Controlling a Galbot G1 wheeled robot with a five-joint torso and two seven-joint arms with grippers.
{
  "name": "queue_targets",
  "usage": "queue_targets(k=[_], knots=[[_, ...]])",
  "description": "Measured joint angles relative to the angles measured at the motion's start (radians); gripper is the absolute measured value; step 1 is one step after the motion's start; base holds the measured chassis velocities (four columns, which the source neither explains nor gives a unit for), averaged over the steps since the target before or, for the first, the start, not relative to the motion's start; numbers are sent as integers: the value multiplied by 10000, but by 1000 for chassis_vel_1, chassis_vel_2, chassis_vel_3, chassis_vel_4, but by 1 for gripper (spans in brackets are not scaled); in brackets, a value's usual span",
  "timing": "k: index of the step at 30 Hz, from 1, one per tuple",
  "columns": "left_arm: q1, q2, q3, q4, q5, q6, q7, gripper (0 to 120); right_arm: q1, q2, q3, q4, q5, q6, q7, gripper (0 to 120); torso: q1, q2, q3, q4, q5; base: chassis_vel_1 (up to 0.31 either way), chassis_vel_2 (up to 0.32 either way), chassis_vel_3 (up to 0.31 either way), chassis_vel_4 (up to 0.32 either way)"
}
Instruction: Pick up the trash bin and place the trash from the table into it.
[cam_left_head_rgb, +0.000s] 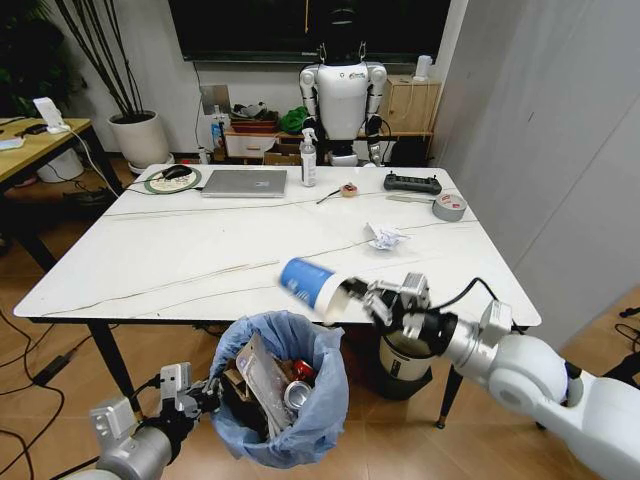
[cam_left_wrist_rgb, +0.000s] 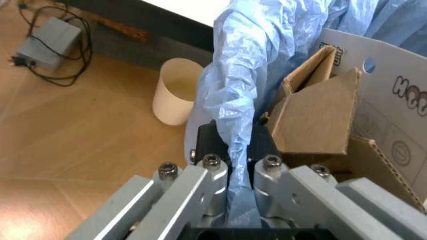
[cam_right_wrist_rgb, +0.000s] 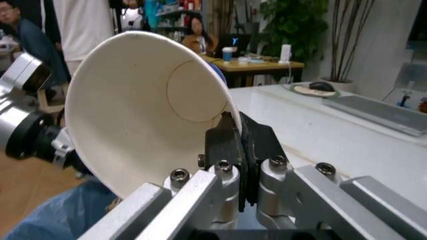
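The trash bin (cam_left_head_rgb: 283, 395), lined with a light-blue bag, hangs off the floor just before the table's (cam_left_head_rgb: 200, 250) front edge. My left gripper (cam_left_head_rgb: 203, 392) is shut on its rim; the left wrist view shows the fingers pinching the blue liner (cam_left_wrist_rgb: 233, 120) next to brown cardboard (cam_left_wrist_rgb: 313, 120). Cardboard, a wrapper and a can lie inside. My right gripper (cam_left_head_rgb: 362, 297) is shut on the rim of a blue-and-white paper cup (cam_left_head_rgb: 308, 280), held on its side above the bin's far edge; the cup's white inside (cam_right_wrist_rgb: 147, 105) faces the right wrist camera. A white paper wad (cam_left_head_rgb: 384, 237) lies on the table.
On the table's far side lie a silver laptop (cam_left_head_rgb: 244, 182), a spray bottle (cam_left_head_rgb: 308, 160), a grey tape roll (cam_left_head_rgb: 449, 206) and a black remote (cam_left_head_rgb: 412, 182). A cream bin (cam_left_wrist_rgb: 175, 97) and a white black-rimmed bin (cam_left_head_rgb: 400, 365) stand on the floor under the table. A wooden desk (cam_left_head_rgb: 40, 145) is at left.
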Motion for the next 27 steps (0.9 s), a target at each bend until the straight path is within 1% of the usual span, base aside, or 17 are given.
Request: queue_targets(k=[7, 16, 19, 20, 21, 23, 24, 26, 27], knots=[[-79, 185, 307, -1, -56, 30, 87, 0, -41, 7, -708, 89, -633, 6, 48, 0, 0, 0, 0, 1, 0, 0, 0, 0, 0], [-153, 296, 292, -125, -201, 57, 99, 0, -42, 76, -788, 16, -1040, -80, 125, 0, 0, 0, 0, 1, 0, 0, 0, 0, 0], [-125, 294, 270, -132, -193, 62, 101, 0, -55, 74, -739, -70, -1110, -87, 107, 11, 0, 0, 0, 1, 0, 0, 0, 0, 0], [-125, 294, 270, -132, -193, 62, 101, 0, -55, 74, -739, -70, -1110, -87, 107, 11, 0, 0, 0, 1, 0, 0, 0, 0, 0], [-138, 291, 241, -138, -192, 65, 97, 0, -60, 81, -723, -116, -1120, -100, 96, 22, 0, 0, 0, 1, 0, 0, 0, 0, 0], [-138, 290, 203, -142, -192, 70, 82, 0, -70, 81, -707, -147, -1147, -95, 68, 26, 0, 0, 0, 1, 0, 0, 0, 0, 0], [-138, 290, 203, -142, -192, 70, 82, 0, -70, 81, -707, -147, -1147, -95, 68, 26, 0, 0, 0, 1, 0, 0, 0, 0, 0], [-80, 256, 124, -144, -176, 85, 11, 0, -80, 76, -550, -205, -1129, -20, 52, 38, 0, 0, 0, 0, 0, 0, 0, 0, 0], [-64, 236, 105, -138, -157, 85, -3, 0, -61, 99, -467, -231, -1054, 5, 68, 41, 0, 0, 0, 0, -1, 0, 0, 0, 0]])
